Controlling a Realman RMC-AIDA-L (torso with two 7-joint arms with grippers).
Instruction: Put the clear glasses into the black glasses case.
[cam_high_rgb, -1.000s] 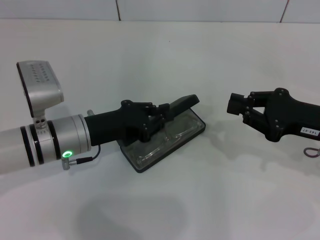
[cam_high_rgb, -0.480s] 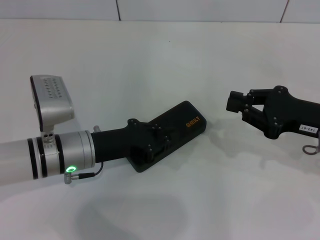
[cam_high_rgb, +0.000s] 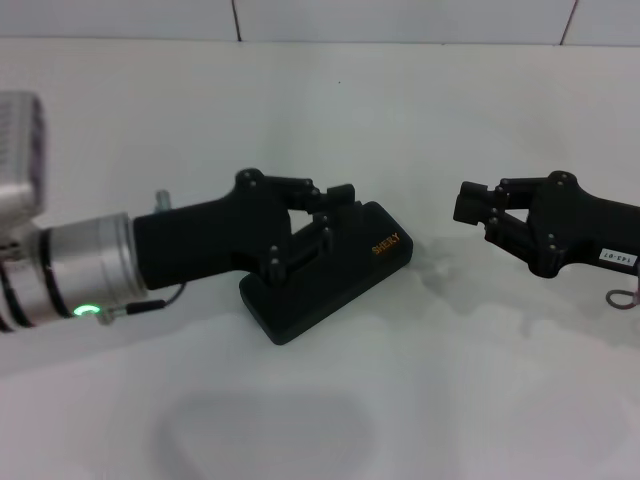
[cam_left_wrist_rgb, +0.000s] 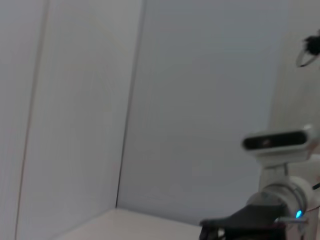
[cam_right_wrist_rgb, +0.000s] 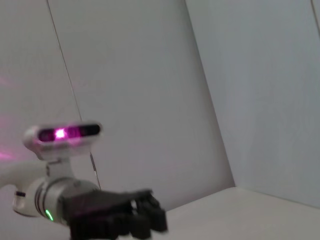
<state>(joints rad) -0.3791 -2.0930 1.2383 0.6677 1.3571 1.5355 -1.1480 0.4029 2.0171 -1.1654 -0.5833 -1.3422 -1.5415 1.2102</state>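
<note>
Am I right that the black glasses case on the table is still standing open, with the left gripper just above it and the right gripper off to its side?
Not quite: the head view shows the black glasses case shut, lid down with its orange lettering facing up. The rest holds: the left gripper is just above it, and the right gripper is off to its side, touching nothing.

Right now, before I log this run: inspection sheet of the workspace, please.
Surface: plain white tabletop.
Job's things: matte black oblong glasses case lies shut, orange lettering up; clear glasses not visible.
Clutter: nothing seen.
Grippers: left gripper sits over the case lid, fingers close together; right gripper hovers off to the case's right, touching nothing, fingers close together.
Cables: thin black cable under the left wrist; small wire loop by the right arm.
Surroundings: white tiled wall behind.
</note>
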